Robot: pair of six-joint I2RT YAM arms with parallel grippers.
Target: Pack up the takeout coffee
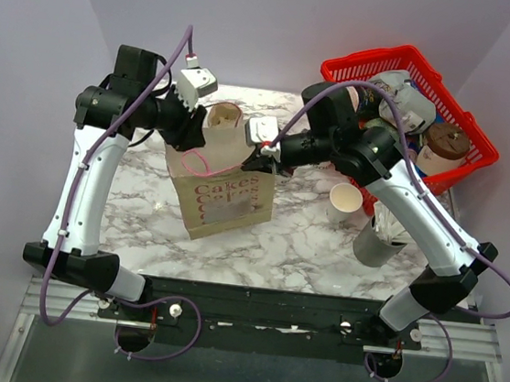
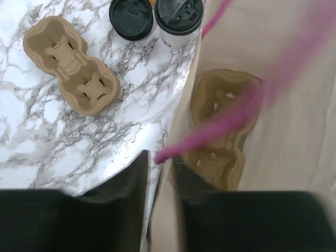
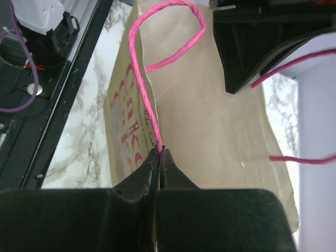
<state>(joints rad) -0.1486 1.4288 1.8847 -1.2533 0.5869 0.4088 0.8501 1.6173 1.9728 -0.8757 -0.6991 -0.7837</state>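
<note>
The takeout coffee (image 2: 179,20), a white cup with a black lid, stands on the marble beyond the bag in the left wrist view; the top view does not show it. The brown paper bag (image 1: 223,192) stands upright at the table's middle with a cardboard cup carrier (image 2: 223,128) lying inside. My left gripper (image 1: 192,136) is open at the bag's far left rim (image 2: 167,210), narrow jaws astride the wall. My right gripper (image 1: 263,160) is shut on the bag's pink handle cord (image 3: 152,113) at the right rim.
A second cup carrier (image 2: 71,65) and a loose black lid (image 2: 131,20) lie on the marble beside the coffee. A lidless white cup (image 1: 346,201) and a grey holder (image 1: 376,246) stand right of the bag. A red basket (image 1: 342,72) with cups is at back right.
</note>
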